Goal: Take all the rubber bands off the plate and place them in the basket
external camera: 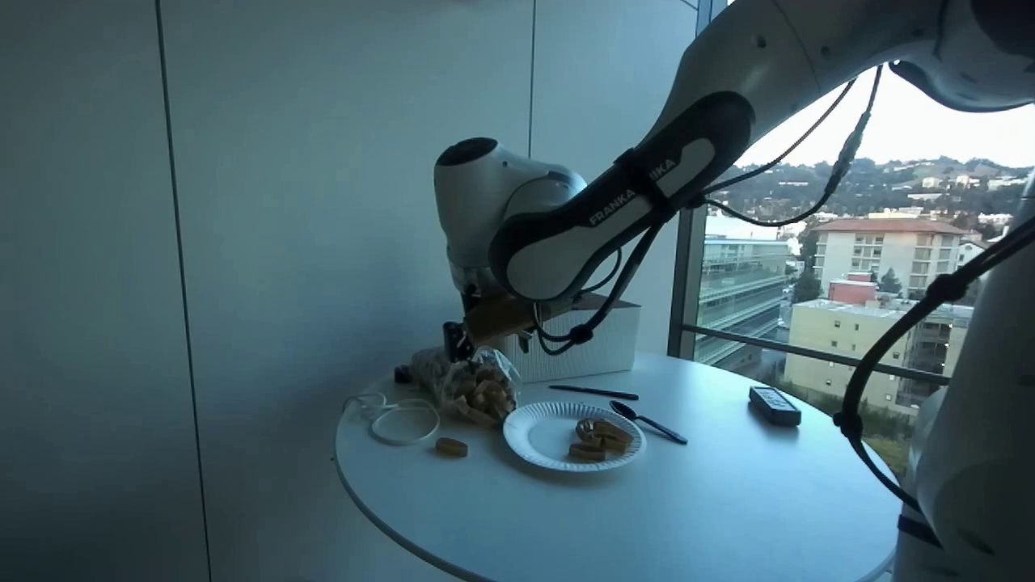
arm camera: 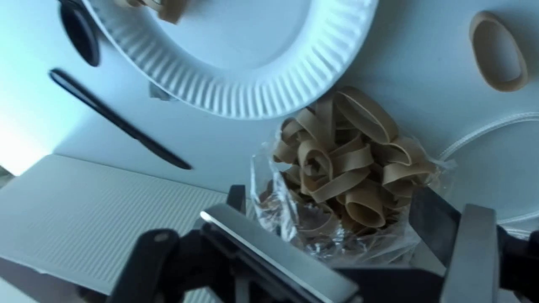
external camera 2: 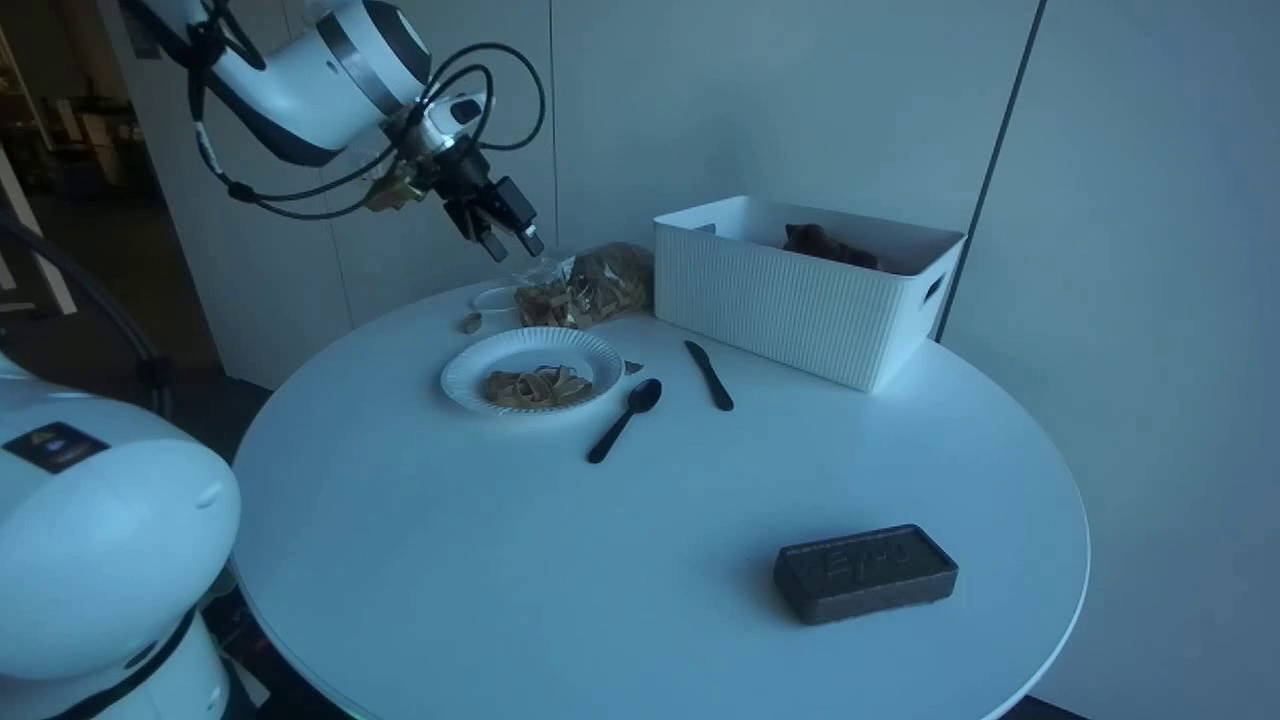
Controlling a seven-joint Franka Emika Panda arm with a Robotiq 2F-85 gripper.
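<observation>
Several tan rubber bands point(external camera: 598, 443) lie on the white paper plate point(external camera: 535, 432); both also show in an exterior view, the bands point(external camera 2: 540, 388) towards the near side of the plate point(external camera 2: 530, 345). In the wrist view only part of the plate point(arm camera: 240, 38) shows, with bands point(arm camera: 172, 9) cut off at the top edge. The basket point(external camera 2: 780, 305) is a white ribbed open box at the back, holding something brown point(external camera 2: 830, 246). My gripper point(external camera 2: 515, 245) is open and empty. In the wrist view its fingers point(arm camera: 335, 213) are spread over a clear bag of rubber bands point(arm camera: 337, 164).
One loose rubber band point(external camera: 451, 447) lies left of the plate, near a white cord loop point(external camera: 404, 422). A black spoon point(external camera 2: 625, 420) and black knife point(external camera 2: 710, 376) lie between plate and basket. A dark block point(external camera 2: 866, 573) sits near the table's edge.
</observation>
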